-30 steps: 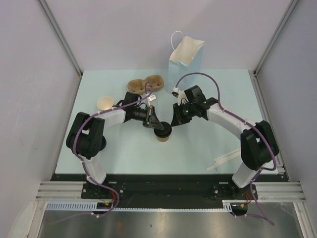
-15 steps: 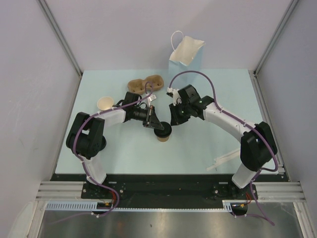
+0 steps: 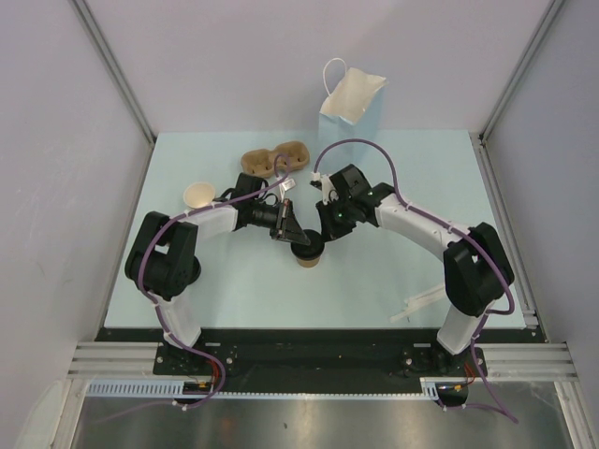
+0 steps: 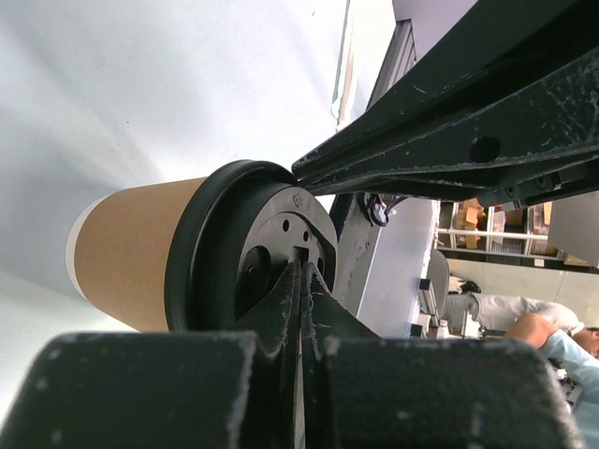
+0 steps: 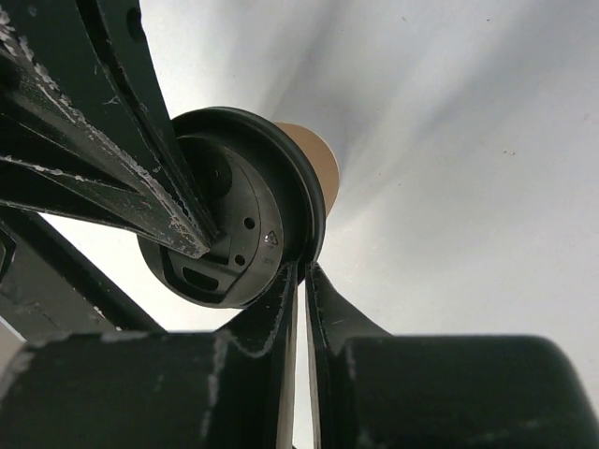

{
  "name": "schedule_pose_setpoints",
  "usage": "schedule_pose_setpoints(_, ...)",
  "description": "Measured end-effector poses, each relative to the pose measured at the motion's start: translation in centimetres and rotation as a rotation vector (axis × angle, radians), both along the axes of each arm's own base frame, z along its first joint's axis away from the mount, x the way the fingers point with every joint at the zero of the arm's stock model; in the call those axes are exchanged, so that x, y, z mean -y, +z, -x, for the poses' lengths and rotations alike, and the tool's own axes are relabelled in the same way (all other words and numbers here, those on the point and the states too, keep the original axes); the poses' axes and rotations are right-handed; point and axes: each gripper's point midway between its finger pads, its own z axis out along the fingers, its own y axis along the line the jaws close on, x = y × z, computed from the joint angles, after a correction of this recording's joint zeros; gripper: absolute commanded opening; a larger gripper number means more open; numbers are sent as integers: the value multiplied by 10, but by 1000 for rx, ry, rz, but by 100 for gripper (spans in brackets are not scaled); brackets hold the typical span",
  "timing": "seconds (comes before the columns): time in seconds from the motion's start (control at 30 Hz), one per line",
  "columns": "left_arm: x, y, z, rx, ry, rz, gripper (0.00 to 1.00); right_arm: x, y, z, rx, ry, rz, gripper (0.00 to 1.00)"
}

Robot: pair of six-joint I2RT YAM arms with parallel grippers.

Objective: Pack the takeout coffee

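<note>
The takeout coffee (image 3: 309,258) stood upright near the middle of the desk (image 3: 393,271), well apart from every edge, with bare surface to its front and right. The left fingers (image 4: 276,318) were closed to a thin slit and gripped nothing, tips on top of the black lid (image 4: 215,262). The right fingers (image 5: 267,323) were likewise nearly closed and empty, tips at the lid's rim. From above, the fingers hid only part of the lid. The blue paper bag (image 3: 348,126) stood open at the far edge. A lidless cup (image 3: 198,195) and a brown moulded tray (image 3: 260,162) lay far left. A white item (image 3: 423,304) near the front-right edge could not be identified.
</note>
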Motion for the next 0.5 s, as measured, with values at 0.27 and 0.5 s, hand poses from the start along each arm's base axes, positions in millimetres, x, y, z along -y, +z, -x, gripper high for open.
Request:
schedule_pose_setpoints(0.27, 0, 0, 0, 6, -3, 1, 0, 3, 4, -4, -4, -6, -24, 1)
schedule_pose_setpoints(0.5, 1, 0, 0, 6, -5, 1, 0, 2, 13, -1, -79, 6, -125, 7)
